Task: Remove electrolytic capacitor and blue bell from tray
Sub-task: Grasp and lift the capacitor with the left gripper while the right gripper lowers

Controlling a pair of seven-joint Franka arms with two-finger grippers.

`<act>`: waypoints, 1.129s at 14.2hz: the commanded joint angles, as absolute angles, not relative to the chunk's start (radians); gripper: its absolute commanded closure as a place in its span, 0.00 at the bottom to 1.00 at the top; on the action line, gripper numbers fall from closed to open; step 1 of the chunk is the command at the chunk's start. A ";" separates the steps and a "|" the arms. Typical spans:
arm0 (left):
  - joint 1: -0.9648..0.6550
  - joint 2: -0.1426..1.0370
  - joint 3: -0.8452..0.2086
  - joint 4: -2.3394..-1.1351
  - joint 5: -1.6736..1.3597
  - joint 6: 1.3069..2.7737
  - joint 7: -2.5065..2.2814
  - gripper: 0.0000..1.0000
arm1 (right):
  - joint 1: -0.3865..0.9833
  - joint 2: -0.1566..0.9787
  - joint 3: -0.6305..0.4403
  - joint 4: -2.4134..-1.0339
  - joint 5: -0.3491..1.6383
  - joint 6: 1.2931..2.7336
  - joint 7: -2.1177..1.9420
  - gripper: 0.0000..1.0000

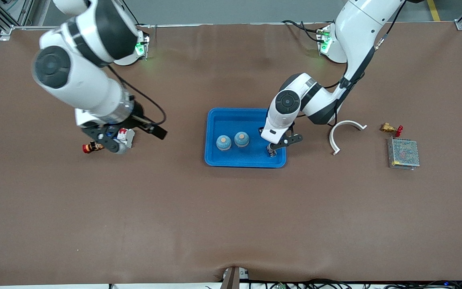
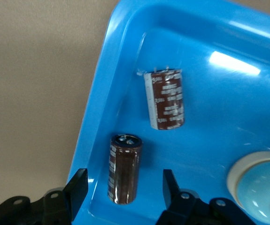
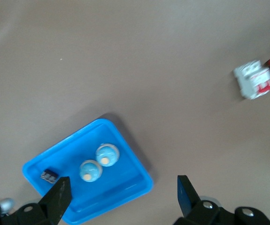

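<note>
A blue tray (image 1: 215,120) sits mid-table. Two light blue bells (image 1: 223,142) (image 1: 242,139) stand in it side by side. My left gripper (image 1: 271,152) is down in the tray corner toward the left arm's end. In the left wrist view it (image 2: 124,185) is open around a dark brown capacitor (image 2: 125,168) that lies on its side on the tray floor, with neither finger touching it. A second capacitor (image 2: 165,99) lies on the tray floor (image 2: 219,108) close by. My right gripper (image 1: 110,142) is open and empty, up over the table toward the right arm's end.
A red push button (image 1: 92,147) and a white breaker (image 1: 126,136) lie under the right gripper. A white curved bracket (image 1: 345,130), a brass valve (image 1: 390,129) and a mesh-covered metal box (image 1: 403,153) lie toward the left arm's end.
</note>
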State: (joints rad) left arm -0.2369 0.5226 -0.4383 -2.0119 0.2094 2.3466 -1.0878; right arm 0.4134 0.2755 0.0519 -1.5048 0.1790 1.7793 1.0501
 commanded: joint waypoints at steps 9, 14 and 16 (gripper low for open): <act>-0.259 0.551 -0.437 -2.020 0.255 2.378 -1.134 0.40 | 0.577 0.486 0.037 -1.493 0.183 2.017 1.465 0.00; -0.262 0.561 -0.437 -2.019 0.255 2.375 -1.134 0.64 | 0.601 0.580 0.035 -1.499 0.180 2.085 1.529 0.00; -0.262 0.558 -0.437 -2.019 0.255 2.368 -1.132 0.89 | 0.630 0.601 0.034 -1.511 0.141 2.111 1.546 0.00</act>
State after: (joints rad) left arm -0.2569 0.5567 -0.4384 -2.0154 0.2250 2.3587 -1.1030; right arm 0.5906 0.5796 0.0465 -1.5113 0.1725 2.0848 1.5020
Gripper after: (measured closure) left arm 0.621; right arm 0.000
